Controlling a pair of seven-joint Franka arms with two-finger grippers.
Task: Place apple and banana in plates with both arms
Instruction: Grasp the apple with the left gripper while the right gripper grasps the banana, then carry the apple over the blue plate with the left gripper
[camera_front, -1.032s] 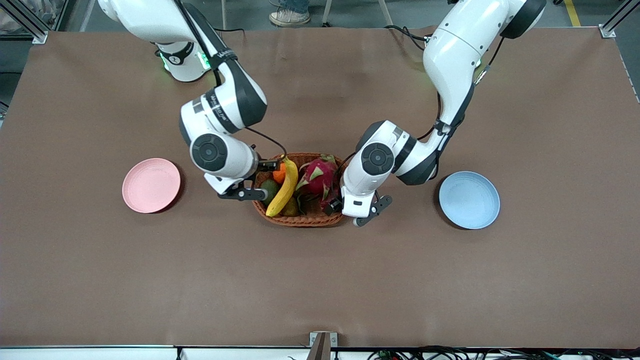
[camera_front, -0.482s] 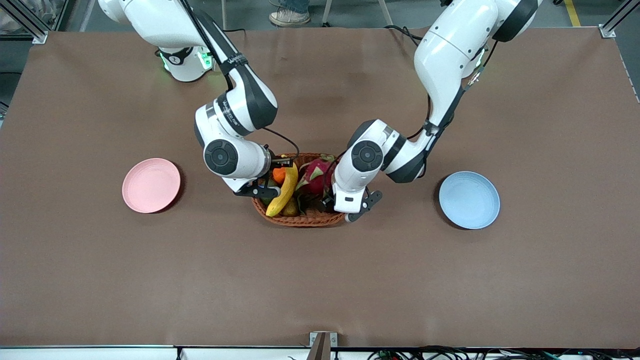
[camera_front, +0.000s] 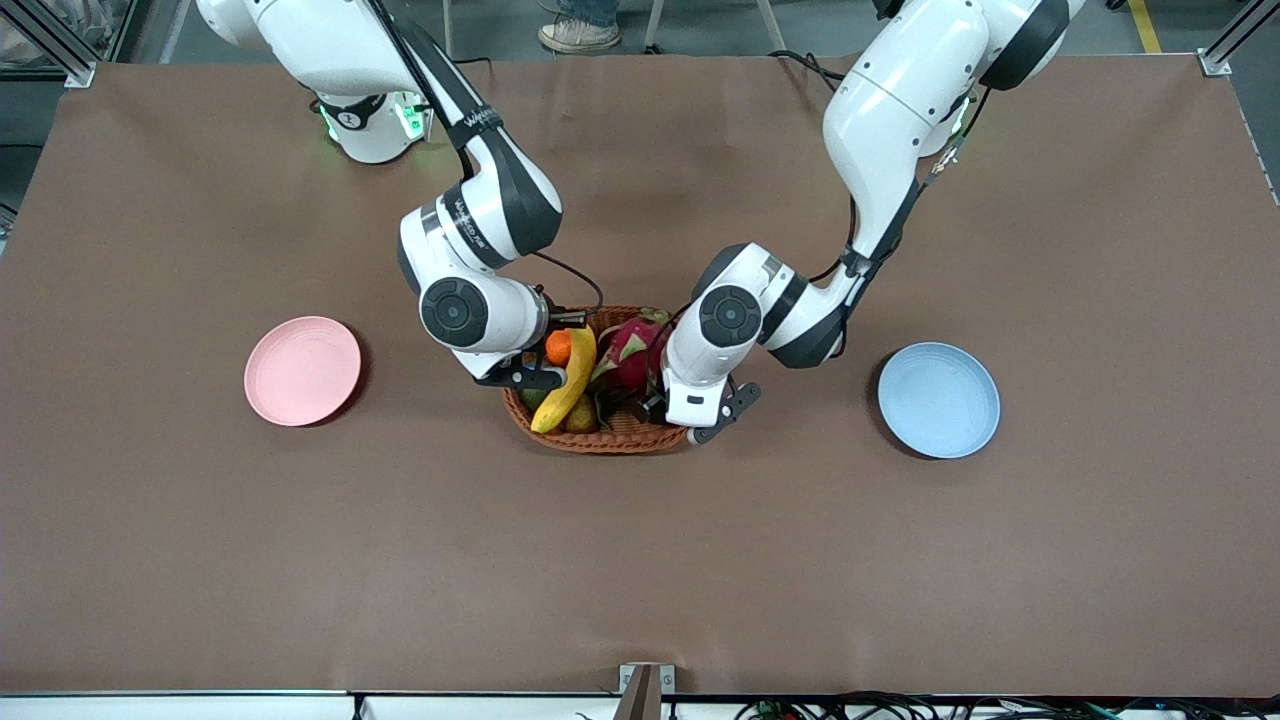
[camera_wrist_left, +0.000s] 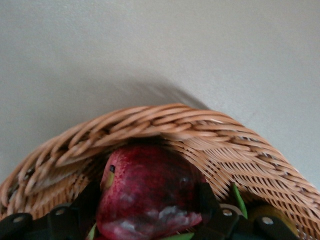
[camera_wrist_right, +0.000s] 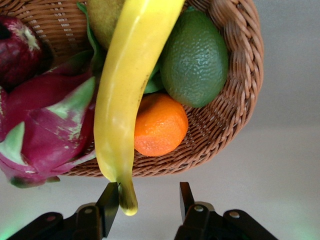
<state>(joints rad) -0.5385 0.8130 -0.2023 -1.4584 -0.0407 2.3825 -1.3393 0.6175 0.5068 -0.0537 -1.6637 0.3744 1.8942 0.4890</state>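
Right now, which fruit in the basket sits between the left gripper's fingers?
The apple: dark red and roundish, against the wicker basket wall, left gripper fingers on either side. The others lie clear of it.

banana (camera_wrist_right: 131, 90): yellow, darker stem tip
apple (camera_wrist_left: 147, 192): dark red
basket (camera_front: 600, 438): brown wicker
plates: pale pink (camera_front: 302, 370), light blue (camera_front: 938, 400)

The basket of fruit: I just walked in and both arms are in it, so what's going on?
Both arms are reaching into the wicker basket between two bare plates. The left gripper has its fingers on either side of the dark red apple. The right gripper sits at the banana, its stem tip between open fingers. The pink plate and blue plate hold no fruit yet.
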